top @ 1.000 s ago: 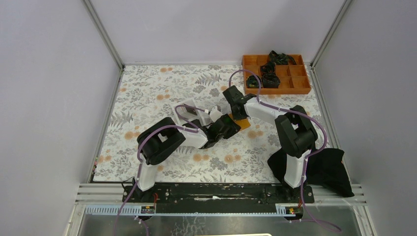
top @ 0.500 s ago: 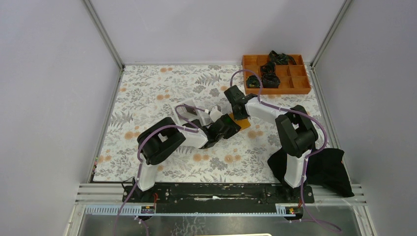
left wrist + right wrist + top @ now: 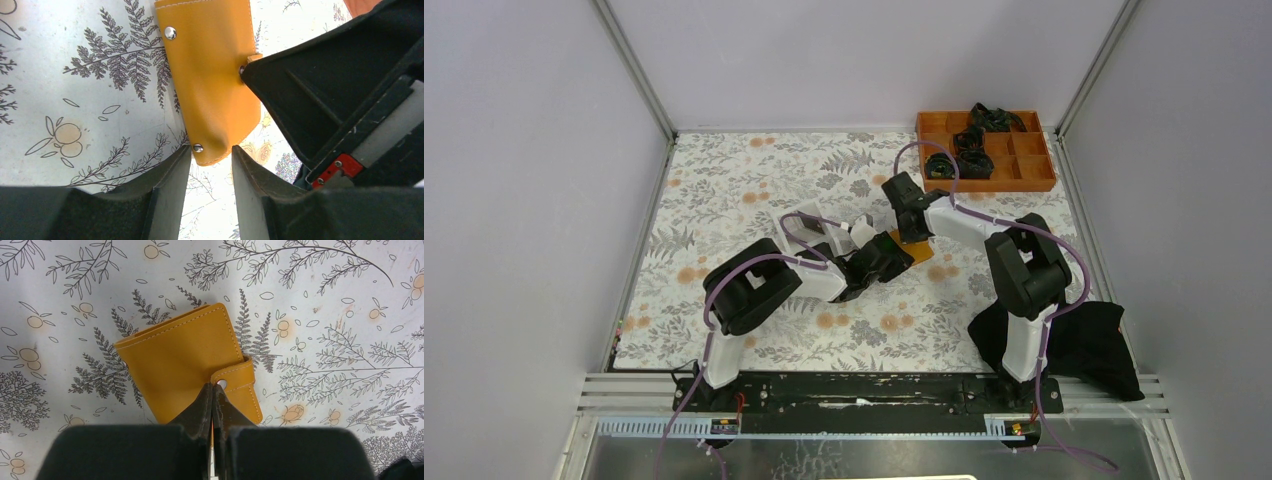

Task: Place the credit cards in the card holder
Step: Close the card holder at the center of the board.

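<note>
Right pincer (image 3: 214,387) has edged rightward, tips together at the clasp (image 3: 222,384) of the orange-tan leather card holder (image 3: 175,360); left pincer (image 3: 211,152), apart, straddles its corner; unsnapping seems next.

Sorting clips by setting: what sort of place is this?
Likely a lab robot test cell: plain grey walls on aluminium framing, two arms bolted to a rail, an orange compartment tray.

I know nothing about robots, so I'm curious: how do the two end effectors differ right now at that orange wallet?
The left end effector holds its fingers apart, straddling a corner of the card holder; the right end effector has them pressed together. The left sits at a studded corner; the right's tips meet at the clasp tab. Both are black and close against the holder.
</note>
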`<state>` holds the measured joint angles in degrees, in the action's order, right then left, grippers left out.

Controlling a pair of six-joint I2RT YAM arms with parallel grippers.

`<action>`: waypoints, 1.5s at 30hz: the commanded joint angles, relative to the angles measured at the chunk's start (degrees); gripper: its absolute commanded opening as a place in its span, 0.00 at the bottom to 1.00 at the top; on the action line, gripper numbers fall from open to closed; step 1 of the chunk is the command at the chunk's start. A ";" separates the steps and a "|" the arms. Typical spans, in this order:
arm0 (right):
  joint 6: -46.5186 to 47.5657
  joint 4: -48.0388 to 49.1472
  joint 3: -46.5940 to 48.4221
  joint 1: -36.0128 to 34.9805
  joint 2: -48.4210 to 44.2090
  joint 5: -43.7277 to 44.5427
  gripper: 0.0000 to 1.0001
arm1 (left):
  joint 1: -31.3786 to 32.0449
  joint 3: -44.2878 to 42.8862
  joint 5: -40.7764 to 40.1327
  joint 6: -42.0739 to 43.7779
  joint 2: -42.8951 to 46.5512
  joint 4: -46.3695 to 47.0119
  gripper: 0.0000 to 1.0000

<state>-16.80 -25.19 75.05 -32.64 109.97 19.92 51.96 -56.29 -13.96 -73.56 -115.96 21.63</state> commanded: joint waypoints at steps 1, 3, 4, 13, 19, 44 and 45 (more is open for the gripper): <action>-0.76 -0.22 1.70 0.94 0.77 -1.75 0.00 | 0.12 5.32 1.22 5.31 -10.23 -30.28 0.46; -0.90 -0.11 1.44 1.36 0.90 -2.09 0.00 | 0.16 5.35 1.21 5.43 -10.29 -30.41 0.46; -1.05 -0.05 1.28 1.50 0.89 -2.30 0.00 | 0.19 5.25 1.21 5.44 -10.30 -30.51 0.46; -2.24 0.56 -0.41 2.55 2.22 -4.34 0.00 | 0.18 5.31 1.42 5.62 -10.76 -30.77 0.46; -2.81 0.52 -0.58 3.50 3.27 -5.67 0.00 | 0.16 5.39 1.70 5.38 -11.18 -30.77 0.46; -5.48 -0.21 -0.24 7.64 5.59 -10.26 0.00 | -1.28 4.51 -3.73 6.18 -4.35 -34.74 0.46; -5.59 -0.29 -0.19 7.65 5.60 -10.33 0.00 | -1.71 4.08 -4.30 6.46 -3.58 -34.95 0.47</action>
<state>-21.50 -23.27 76.58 -26.28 111.61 10.37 51.57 -57.10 -14.87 -72.97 -115.04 19.73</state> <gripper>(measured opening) 0.011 0.455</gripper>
